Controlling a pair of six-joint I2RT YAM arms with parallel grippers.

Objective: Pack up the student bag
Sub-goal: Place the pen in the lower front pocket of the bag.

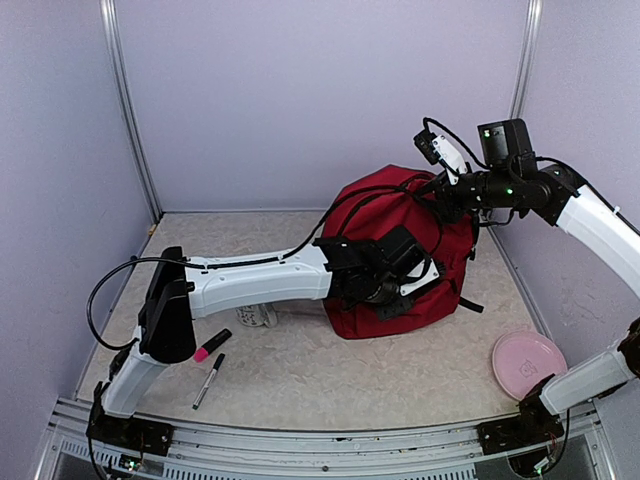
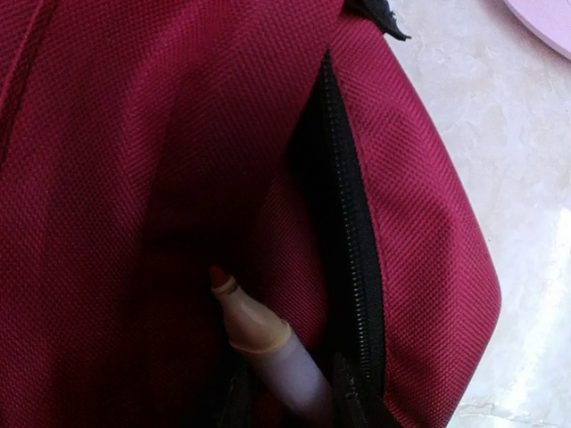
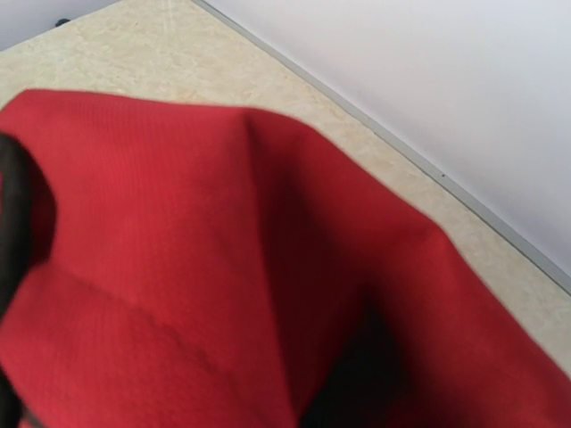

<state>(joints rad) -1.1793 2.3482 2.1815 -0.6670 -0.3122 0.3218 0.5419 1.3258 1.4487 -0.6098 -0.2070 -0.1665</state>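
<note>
Marker (image 2: 268, 357), orange tip forward, clamped in left gripper (image 2: 288, 399), against bag (image 2: 107, 178) beside black zip (image 2: 352, 232). Right gripper (image 1: 438, 190) at bag top; grip cannot be told.

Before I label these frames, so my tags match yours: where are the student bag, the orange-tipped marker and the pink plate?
student bag (image 1: 455, 255), top external view, right side fabric.
orange-tipped marker (image 2: 268, 352), left wrist view, pale barrel.
pink plate (image 1: 528, 364), top external view, bare centre.
</note>
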